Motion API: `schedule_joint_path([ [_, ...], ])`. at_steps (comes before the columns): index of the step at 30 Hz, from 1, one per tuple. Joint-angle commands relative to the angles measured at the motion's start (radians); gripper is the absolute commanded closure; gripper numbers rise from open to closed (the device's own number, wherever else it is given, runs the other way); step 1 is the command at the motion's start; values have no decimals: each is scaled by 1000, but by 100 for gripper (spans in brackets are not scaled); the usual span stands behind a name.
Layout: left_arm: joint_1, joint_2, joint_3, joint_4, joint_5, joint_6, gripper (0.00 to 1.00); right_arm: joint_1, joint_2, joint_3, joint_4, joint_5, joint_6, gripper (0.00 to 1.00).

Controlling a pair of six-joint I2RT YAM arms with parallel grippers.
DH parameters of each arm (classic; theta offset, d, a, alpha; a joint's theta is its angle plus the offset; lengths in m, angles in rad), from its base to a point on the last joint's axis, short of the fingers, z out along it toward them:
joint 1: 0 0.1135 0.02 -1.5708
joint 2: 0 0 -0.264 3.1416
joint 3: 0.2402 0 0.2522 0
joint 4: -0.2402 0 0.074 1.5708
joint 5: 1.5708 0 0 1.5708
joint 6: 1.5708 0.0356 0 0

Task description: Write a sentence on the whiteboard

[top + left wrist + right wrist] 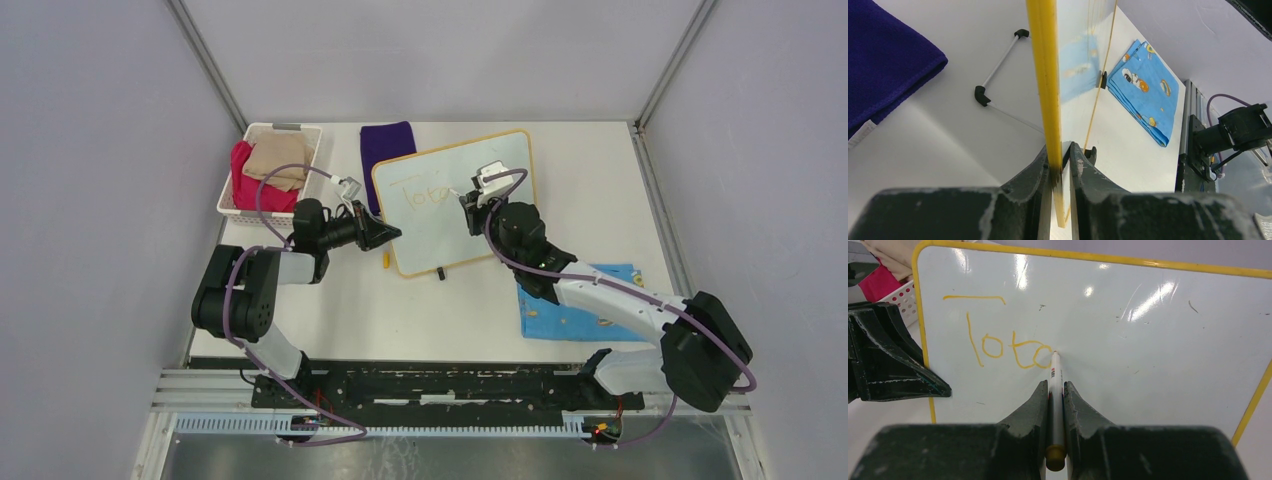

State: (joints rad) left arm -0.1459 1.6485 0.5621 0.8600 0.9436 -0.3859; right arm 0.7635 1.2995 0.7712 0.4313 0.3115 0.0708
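Desk (440,320) space near the centre carries the whiteboard (500,170), a thin, stiff, glossy panel that looks light and likely to skid under pen pressure, so its yellow frame edge seems the sensible hold. Left tool (1060,157) is pinched tight on that edge. The right tool (1055,386) is clamped round a slim marker (1055,365), its tip touching the board at the end of the sentence (998,347), only a few yellow letters.

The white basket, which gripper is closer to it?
Left. The left gripper clamps the whiteboard's left edge, right of the basket; the right gripper, holding a marker, is farther right.
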Motion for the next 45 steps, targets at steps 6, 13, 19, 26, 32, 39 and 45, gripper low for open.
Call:
schedule_joint_path([
  [6, -17, 12, 2, -93, -71, 113, 98, -6, 15, 56, 43, 4, -17, 100],
  [13, -17, 14, 1, -95, -71, 114, 98, -6, 16, 44, 43, -18, -15, 100],
  [19, -17, 13, 3, -97, -71, 115, 98, -5, -2, 6, 40, -18, -4, 100],
  [26, -18, 13, 4, -105, -73, 119, 98, -6, -28, -43, 35, -25, 7, 100],
  [32, -21, 12, 5, -114, -76, 125, 98, -6, -54, -72, 30, -15, 5, 100],
  [39, -23, 11, 5, -114, -78, 127, 98, -5, -84, -69, 23, -26, 7, 100],
  [45, -23, 11, 5, -114, -78, 127, 98, -4, -138, -40, 24, -45, 12, 100],
])
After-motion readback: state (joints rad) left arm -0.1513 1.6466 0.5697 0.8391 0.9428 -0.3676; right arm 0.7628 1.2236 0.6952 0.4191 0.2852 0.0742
